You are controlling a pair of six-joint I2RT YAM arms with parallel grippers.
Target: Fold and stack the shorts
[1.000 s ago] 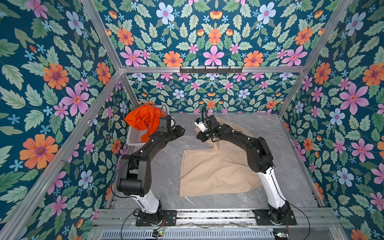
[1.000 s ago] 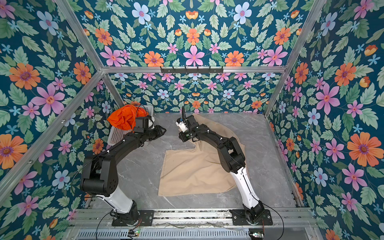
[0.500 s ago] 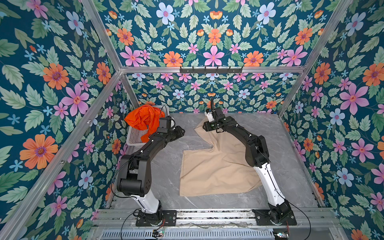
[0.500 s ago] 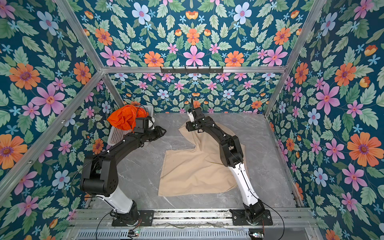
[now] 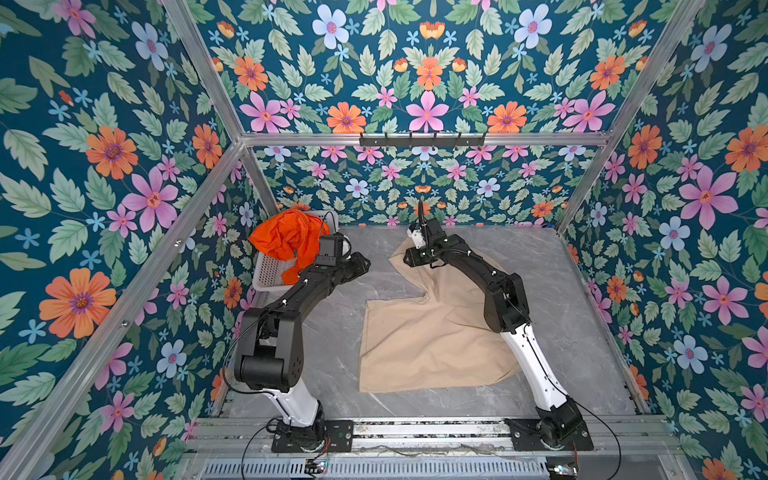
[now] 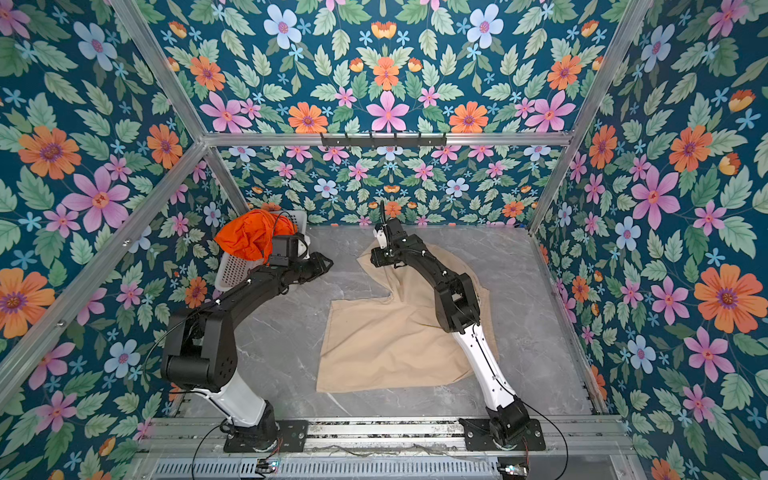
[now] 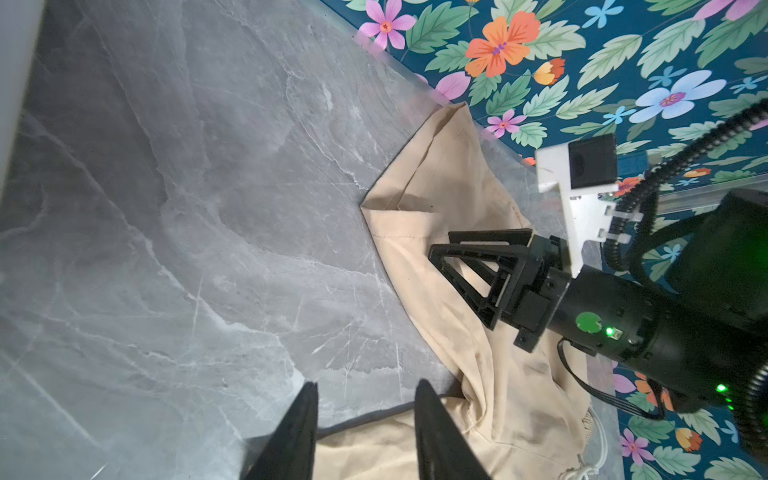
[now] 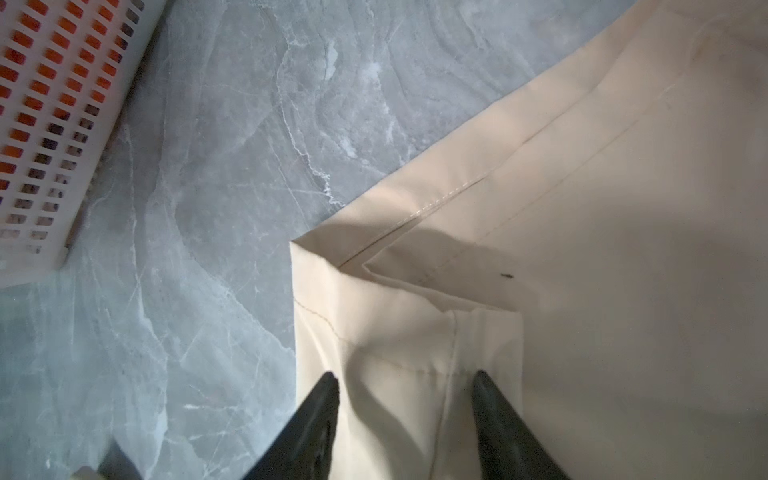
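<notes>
**Beige shorts flat on the tabletop, orange pair in the basket**

Beige shorts lie spread across the middle of the grey marble tabletop. One leg reaches toward the back wall and lies partly under the right arm. In the right wrist view the right fingers stand apart just above that leg's hemmed corner, which has a small fold. Nothing is pinched between them. The left fingers are released too and empty, hanging over bare tabletop at the edge of the beige cloth, near the right fingers but apart from them. The orange shorts sit bunched in the white perforated basket at the back left corner, spilling over its rim beside the left arm's wrist.
</notes>
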